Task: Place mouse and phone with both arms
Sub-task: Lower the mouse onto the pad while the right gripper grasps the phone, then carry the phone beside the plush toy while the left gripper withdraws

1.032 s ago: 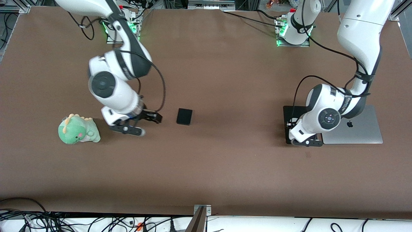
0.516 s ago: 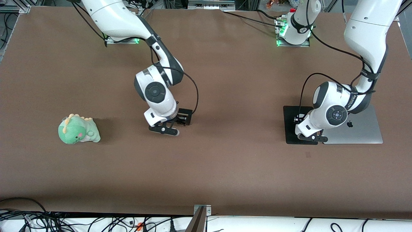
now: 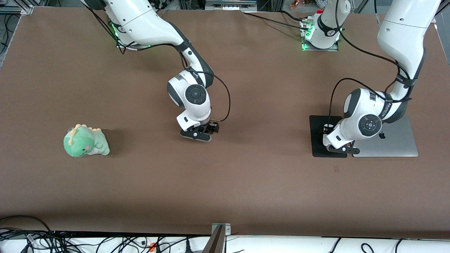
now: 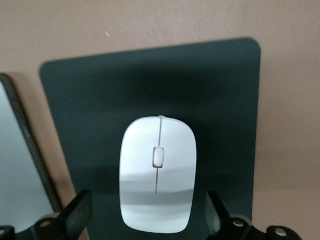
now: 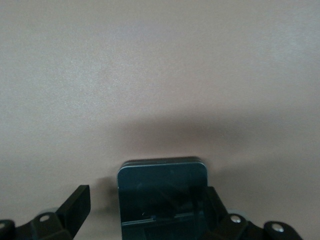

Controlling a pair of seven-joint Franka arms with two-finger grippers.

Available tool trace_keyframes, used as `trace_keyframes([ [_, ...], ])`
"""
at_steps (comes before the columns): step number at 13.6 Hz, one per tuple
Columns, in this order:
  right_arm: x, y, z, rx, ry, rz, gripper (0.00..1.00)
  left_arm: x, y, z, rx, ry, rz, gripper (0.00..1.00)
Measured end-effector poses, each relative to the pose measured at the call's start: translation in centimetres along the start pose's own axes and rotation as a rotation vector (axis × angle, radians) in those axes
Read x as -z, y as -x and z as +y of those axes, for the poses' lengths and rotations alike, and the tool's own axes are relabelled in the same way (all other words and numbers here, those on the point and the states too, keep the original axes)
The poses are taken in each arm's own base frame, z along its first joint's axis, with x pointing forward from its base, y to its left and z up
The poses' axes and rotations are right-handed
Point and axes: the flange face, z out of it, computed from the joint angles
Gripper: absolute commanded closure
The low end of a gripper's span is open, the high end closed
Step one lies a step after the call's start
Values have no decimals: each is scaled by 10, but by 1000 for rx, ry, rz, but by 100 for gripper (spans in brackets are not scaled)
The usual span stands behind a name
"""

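The white mouse [image 4: 158, 175] lies on the black mouse pad [image 4: 220, 90]. My left gripper [image 4: 148, 207] is open and low over the pad, one finger [image 4: 80, 210] on each side of the mouse, not touching it. In the front view the left gripper [image 3: 340, 147] hides the mouse. The black phone [image 5: 162, 195] lies flat on the brown table between the fingers [image 5: 77, 202] of my open right gripper [image 5: 147, 200]. One finger stands close to the phone's edge, the other is apart from it. In the front view the right gripper [image 3: 200, 133] covers the phone.
A closed silver laptop [image 3: 393, 140] lies against the mouse pad [image 3: 318, 133] at the left arm's end; its edge shows in the left wrist view [image 4: 15, 165]. A green plush dinosaur [image 3: 85, 141] sits toward the right arm's end.
My right arm has swung from beside the plush dinosaur to over the phone and come down around it. My left gripper has shifted a little toward the laptop over the pad.
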Motion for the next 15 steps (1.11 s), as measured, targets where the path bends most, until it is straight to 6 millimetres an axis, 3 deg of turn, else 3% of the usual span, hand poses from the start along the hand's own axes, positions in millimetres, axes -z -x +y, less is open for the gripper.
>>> trace_keyframes([
  [3, -4, 0, 2, 2, 0, 6, 0, 49, -11, -8, 14, -15, 23, 0],
  [6, -11, 1, 9, 15, 19, 2, 0, 135, -15, 2, 4, -31, 89, 0],
  [9, -16, 2, 15, 16, 29, -1, 0, 221, 11, 6, 24, -33, 164, 0],
  [10, -16, 2, 14, 17, 29, -1, 7, 247, 24, 4, 38, -34, 185, 0],
  [12, -15, 2, 13, 18, 25, 3, 54, 293, 49, -1, 61, -42, 223, 0],
  [13, -15, 2, 13, 18, 24, 3, 70, 311, 60, -3, 73, -32, 212, 0],
  [15, -11, 2, 11, 22, 17, 8, 81, 343, 75, -4, 90, 3, 177, 0],
])
